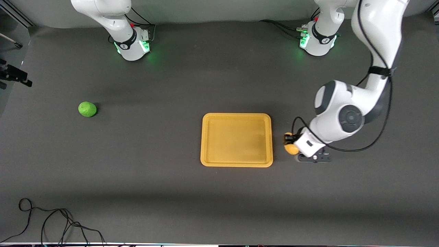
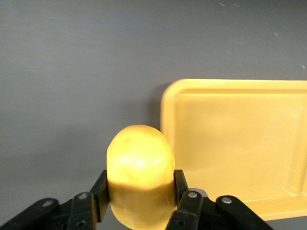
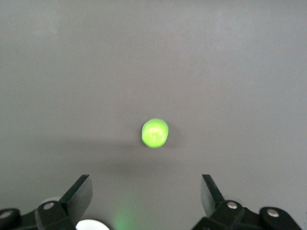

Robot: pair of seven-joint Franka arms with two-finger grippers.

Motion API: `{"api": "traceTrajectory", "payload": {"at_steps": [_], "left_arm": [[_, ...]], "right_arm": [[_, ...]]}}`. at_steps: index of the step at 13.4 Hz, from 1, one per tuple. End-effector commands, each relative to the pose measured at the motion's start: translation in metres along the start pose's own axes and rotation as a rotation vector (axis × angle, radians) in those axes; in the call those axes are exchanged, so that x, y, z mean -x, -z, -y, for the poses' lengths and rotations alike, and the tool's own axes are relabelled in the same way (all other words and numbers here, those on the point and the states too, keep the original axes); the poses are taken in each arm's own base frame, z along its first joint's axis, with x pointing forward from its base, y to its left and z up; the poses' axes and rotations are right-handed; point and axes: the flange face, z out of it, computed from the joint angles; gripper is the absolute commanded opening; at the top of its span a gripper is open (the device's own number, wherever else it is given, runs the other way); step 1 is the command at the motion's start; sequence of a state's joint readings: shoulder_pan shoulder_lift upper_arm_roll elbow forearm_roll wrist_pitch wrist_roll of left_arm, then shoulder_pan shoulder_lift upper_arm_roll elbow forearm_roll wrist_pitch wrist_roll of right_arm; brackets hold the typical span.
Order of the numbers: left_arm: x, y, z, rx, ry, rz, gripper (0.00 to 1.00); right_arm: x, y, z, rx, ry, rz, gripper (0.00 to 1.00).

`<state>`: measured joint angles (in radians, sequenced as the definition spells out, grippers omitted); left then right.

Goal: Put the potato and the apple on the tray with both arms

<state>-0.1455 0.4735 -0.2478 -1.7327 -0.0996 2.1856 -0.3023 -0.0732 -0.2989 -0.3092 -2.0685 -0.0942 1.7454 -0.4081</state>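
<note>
The yellow-orange potato [image 1: 292, 149] is held in my left gripper [image 1: 290, 141], well above the table just beside the tray's edge toward the left arm's end. In the left wrist view the black fingers [image 2: 100, 190] press both sides of the potato [image 2: 139, 158], with the tray [image 2: 230, 143] beside it. The flat yellow-orange tray [image 1: 236, 164] lies mid-table with nothing on it. The green apple [image 1: 87, 109] sits on the table toward the right arm's end. My right gripper [image 3: 146, 187] is open and high over the apple [image 3: 154, 132]; the front view shows its fingers at the side edge.
Both arm bases [image 1: 132, 46] [image 1: 317, 41] glow green along the table's edge farthest from the front camera. Loose black cables [image 1: 51, 223] lie near the front edge at the right arm's end. My right gripper [image 1: 13, 76] sticks in at that end's side edge.
</note>
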Motion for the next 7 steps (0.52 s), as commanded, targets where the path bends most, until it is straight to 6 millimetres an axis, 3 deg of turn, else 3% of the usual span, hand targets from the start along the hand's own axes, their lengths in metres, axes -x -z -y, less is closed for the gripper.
{"api": "traceTrajectory", "payload": {"at_steps": [1, 4, 7], "left_arm": [[0.003, -0.053, -0.042, -0.002, -0.007, 0.015, 0.18], [0.013, -0.091, -0.063, -0.001, -0.01, 0.025, 0.18], [0.014, -0.092, -0.064, -0.007, 0.002, 0.032, 0.18]], "right_arm": [[0.041, -0.008, 0.011, 0.007, 0.039, -0.021, 1.0], [0.026, -0.039, -0.001, 0.008, 0.022, 0.015, 1.0], [0.02, -0.106, -0.013, 0.005, 0.0, 0.02, 1.0]]}}
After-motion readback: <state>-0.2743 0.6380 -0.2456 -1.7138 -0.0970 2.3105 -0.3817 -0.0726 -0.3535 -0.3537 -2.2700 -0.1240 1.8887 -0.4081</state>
